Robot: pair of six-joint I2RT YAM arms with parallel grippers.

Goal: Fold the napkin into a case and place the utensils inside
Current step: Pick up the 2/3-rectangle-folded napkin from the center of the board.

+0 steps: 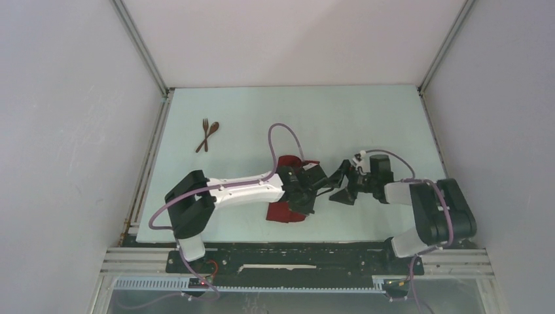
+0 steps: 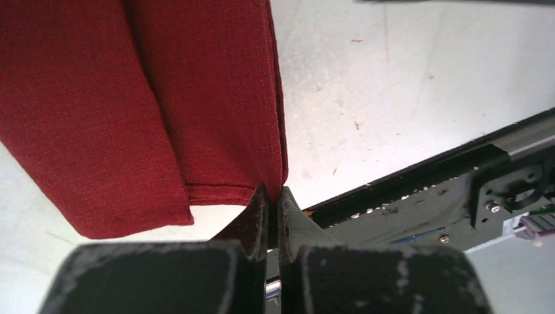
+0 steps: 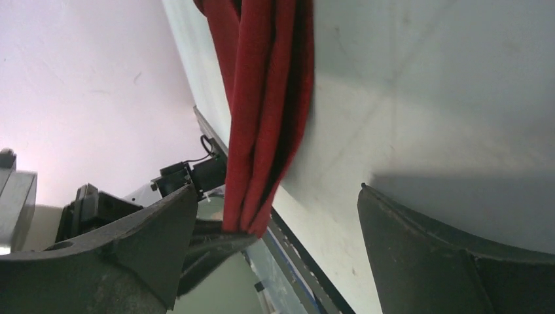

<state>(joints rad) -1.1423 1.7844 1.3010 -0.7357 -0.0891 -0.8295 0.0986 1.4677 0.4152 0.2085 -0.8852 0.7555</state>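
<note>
Left jaws are pinching the limp, light napkin [image 2: 98, 98] at its folded edge; its drooping end, ahead of the spread right jaws, is looking graspable.

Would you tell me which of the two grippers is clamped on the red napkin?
The left gripper: its fingers are pinched shut on the napkin at its edge, while the right gripper has its jaws wide open.

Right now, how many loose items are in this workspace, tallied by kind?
napkin, dark red cloth: 1
fork, dark brown: 1
spoon, dark brown: 1
Total: 3
</note>
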